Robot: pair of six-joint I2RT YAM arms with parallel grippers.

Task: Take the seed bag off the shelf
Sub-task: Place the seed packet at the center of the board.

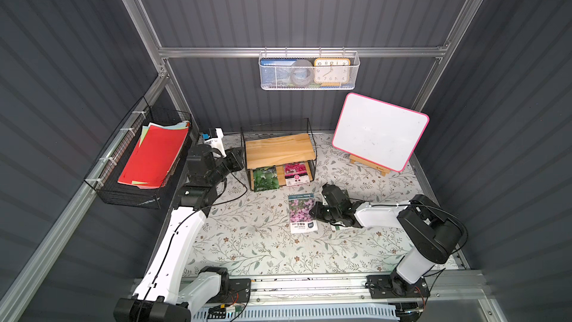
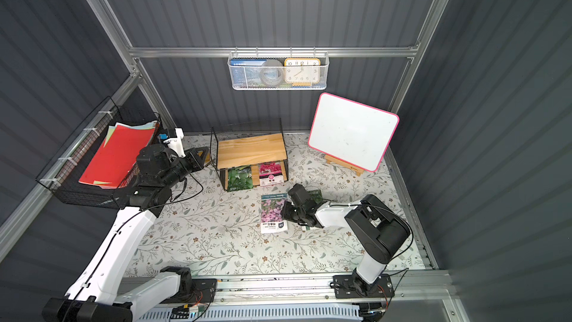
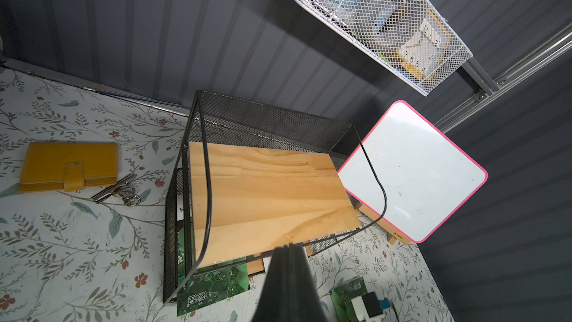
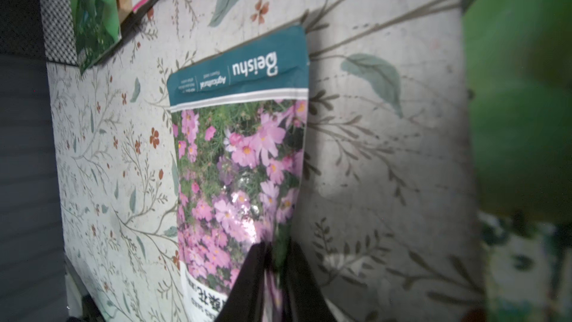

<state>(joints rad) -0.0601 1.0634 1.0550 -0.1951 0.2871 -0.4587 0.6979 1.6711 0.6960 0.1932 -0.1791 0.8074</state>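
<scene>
**Seed bag on the surface; right pincer at its edge**

We find the seed bag lying flat on the floral-printed surface, off the shelf and a short way in front of it. The bag is a glossy rectangular pouch. It has a teal header band, a photograph of pink flowers and a white label strip at the near end. In the right wrist view the film shows glare and slight creasing.

The right pincer sits low at the bag's right edge. Its two black fingers stand slightly parted, with the bag's edge in the narrow gap. We cannot tell whether either pad touches the film. The left pincer is pressed together, holds nothing and hangs near the shelf's left end.

The shelf is a two-tier rack with a thin black wire frame, fine black mesh panels and two light wooden boards with visible grain. On the lower board a green packet and a magenta packet lie side by side, their near ends projecting past the front.

To the right of the shelf, a whiteboard with a pink rim and rounded corners leans on a small wooden easel. A white mesh basket on the back wall holds a yellow-cased clock. A black wire basket on the left wall holds red paper sheets. A mustard wallet and a metal clip lie on the surface beside the shelf, on the side away from the whiteboard.
</scene>
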